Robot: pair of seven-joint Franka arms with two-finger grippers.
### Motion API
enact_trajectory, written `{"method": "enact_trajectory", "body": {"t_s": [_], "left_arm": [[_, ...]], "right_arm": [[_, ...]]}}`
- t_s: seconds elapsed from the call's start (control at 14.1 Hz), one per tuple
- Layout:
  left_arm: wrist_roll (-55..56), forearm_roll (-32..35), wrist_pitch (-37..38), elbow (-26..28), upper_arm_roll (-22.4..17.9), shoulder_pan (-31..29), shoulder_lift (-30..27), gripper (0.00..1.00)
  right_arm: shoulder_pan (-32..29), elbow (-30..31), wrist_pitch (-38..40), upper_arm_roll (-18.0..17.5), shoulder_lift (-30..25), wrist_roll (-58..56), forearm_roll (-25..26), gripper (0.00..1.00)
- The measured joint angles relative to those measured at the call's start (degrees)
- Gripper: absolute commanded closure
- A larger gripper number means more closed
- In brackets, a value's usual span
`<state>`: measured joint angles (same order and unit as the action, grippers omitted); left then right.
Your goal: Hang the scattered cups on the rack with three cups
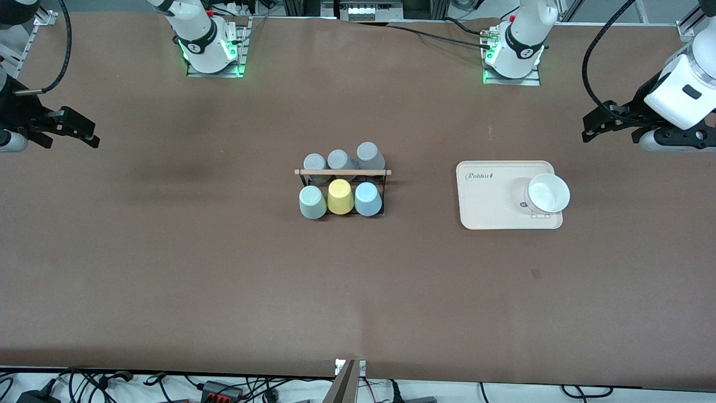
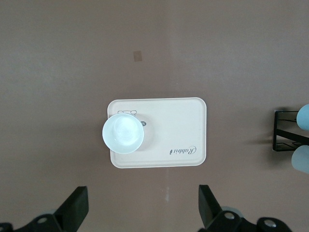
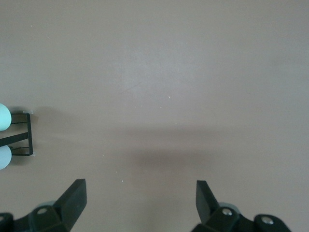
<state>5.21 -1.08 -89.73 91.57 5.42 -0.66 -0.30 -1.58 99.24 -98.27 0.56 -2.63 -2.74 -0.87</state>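
The black wire rack [image 1: 342, 172] with a wooden rod stands mid-table. On its side nearer the front camera, a mint-green cup [image 1: 312, 202], a yellow cup [image 1: 340, 196] and a light blue cup [image 1: 367, 198] sit bottom-up in a row. Three grey cups [image 1: 339, 160] fill the farther side. My left gripper [image 1: 587, 129] hangs open and empty over the left arm's end of the table; its wrist view shows the fingers wide apart [image 2: 143, 191] and the blue cup [image 2: 304, 116] at the edge. My right gripper [image 1: 92, 134] hangs open and empty [image 3: 140, 186] over the right arm's end, with the rack's end [image 3: 29, 135] in its view.
A cream tray [image 1: 492, 207] lies between the rack and the left arm's end, with a white bowl [image 1: 548, 193] on it. The same tray [image 2: 178, 121] and bowl [image 2: 123, 133] lie below the left gripper's camera. Cables run along the table's near edge.
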Motion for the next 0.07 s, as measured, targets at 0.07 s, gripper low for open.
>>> {"method": "enact_trajectory", "body": {"t_s": [0.07], "left_arm": [[0.0, 0.0, 0.0, 0.0, 0.0, 0.0, 0.0, 0.0]], "right_arm": [[0.0, 0.0, 0.1, 0.0, 0.0, 0.0, 0.0, 0.0]]}}
